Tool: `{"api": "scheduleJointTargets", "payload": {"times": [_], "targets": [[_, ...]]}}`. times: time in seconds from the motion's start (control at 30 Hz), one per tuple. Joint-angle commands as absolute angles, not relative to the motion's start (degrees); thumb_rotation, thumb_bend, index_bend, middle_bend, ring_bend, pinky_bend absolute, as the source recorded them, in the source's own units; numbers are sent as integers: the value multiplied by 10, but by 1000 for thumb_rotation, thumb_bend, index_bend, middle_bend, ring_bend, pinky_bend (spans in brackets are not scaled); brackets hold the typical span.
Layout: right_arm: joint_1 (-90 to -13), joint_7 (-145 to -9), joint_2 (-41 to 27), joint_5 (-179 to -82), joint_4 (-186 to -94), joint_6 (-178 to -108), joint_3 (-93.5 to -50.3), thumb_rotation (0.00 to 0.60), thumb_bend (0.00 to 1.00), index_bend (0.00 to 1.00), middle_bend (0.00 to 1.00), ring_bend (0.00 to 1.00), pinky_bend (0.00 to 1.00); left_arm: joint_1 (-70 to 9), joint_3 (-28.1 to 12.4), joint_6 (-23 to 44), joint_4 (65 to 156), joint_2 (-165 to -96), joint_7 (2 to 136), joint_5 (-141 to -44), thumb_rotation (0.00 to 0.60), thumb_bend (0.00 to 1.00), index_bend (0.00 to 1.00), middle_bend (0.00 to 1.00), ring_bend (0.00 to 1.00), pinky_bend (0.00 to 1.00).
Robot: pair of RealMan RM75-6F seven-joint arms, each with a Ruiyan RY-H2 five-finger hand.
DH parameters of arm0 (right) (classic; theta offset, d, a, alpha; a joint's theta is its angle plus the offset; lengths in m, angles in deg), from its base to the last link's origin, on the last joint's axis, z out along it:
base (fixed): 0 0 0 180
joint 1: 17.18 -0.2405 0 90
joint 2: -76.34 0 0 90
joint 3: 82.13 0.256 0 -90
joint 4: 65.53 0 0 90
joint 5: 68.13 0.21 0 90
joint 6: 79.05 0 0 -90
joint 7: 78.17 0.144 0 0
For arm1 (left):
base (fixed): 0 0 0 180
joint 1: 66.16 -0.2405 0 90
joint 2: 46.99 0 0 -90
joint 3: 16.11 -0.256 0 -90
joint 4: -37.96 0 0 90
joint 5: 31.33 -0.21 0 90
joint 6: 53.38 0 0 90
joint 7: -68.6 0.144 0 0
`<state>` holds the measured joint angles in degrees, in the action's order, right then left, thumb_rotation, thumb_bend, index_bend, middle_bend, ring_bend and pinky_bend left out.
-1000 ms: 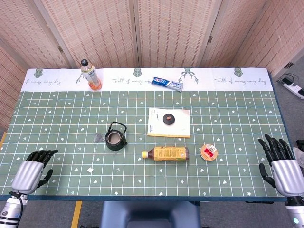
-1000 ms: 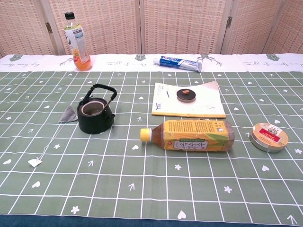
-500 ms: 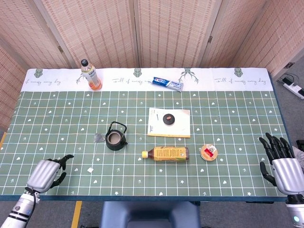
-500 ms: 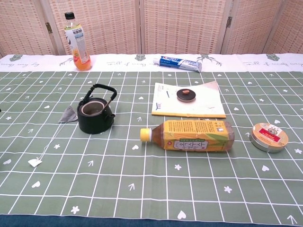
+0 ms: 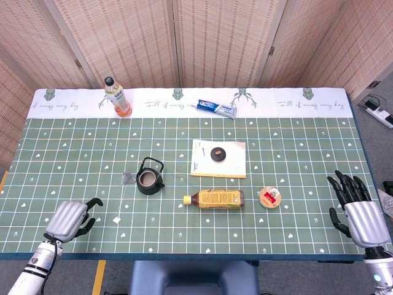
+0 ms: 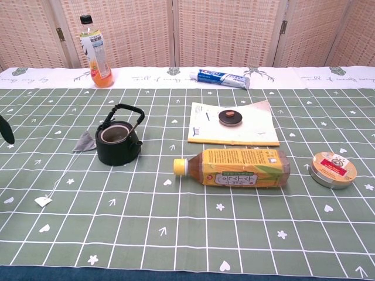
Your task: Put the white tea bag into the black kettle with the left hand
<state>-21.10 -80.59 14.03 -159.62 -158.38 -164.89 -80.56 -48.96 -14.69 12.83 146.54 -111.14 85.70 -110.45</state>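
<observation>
Two hands show in head view, both low at the table's [image 5: 307, 132] near edge. Left hand [image 5: 70, 216] is over the near-left corner, fingers loosely apart and curled slightly, holding nothing; in chest view only a dark fingertip [image 6: 6, 130] pokes in at the left border. Right hand [image 5: 356, 209] is at the near-right corner, just inside the right edge, fingers extended level & pointing toward the far side, empty. White tea bag [image 5: 128, 178] lies flat on the green cloth left of centre, touching or just beside the black kettle [image 5: 150, 179] on its left side; its string runs toward the near edge to a small paper tag [image 5: 116, 219], which sits near the left hand but apart from it. Kettle is upright w/ lid off, handle tipped toward the far side. The lid [image 5: 217, 153] rests on a booklet [image 5: 219, 158] at table centre. Nearer than the booklet, a yellow-label bottle [image 5: 215, 198] lies on its side, cap pointing left; a round tin [image 5: 269, 197] sits just right of it. Along the far white strip: an orange drink bottle [image 5: 116, 98] upright toward the far-left corner, a toothpaste tube [image 5: 217, 108] lying flat near the middle of the far edge.
</observation>
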Motion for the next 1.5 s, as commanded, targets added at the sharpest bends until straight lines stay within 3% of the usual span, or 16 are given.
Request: {"api": "scheduleJointTargets", "payload": {"times": [0.03, 0.8, 1.03, 1.5], "targets": [[-203, -799, 145, -1615, -1587, -1670, -811, 600, 541, 0, 0, 0, 0, -475, -139, 105, 1467, -1120, 851, -1075, 600, 380, 353, 1000, 1000, 1000], [-194, -776, 157, -1637, -1589, -1695, -818, 600, 541, 0, 0, 0, 0, -444, -167, 65, 1380, -1230, 882, -1036, 600, 377, 394, 1000, 1000, 1000], [-193, -773, 159, -1635, -1591, -1694, -819, 600, 541, 0, 0, 0, 0, -433, -166, 48, 1351, -1247, 880, -1025, 600, 289, 408, 1000, 1000, 1000], [-192, -768, 164, -1633, -1593, -1693, -819, 600, 541, 0, 0, 0, 0, -418, -161, 38, 1310, -1269, 877, -1013, 600, 285, 421, 1000, 1000, 1000]]}}
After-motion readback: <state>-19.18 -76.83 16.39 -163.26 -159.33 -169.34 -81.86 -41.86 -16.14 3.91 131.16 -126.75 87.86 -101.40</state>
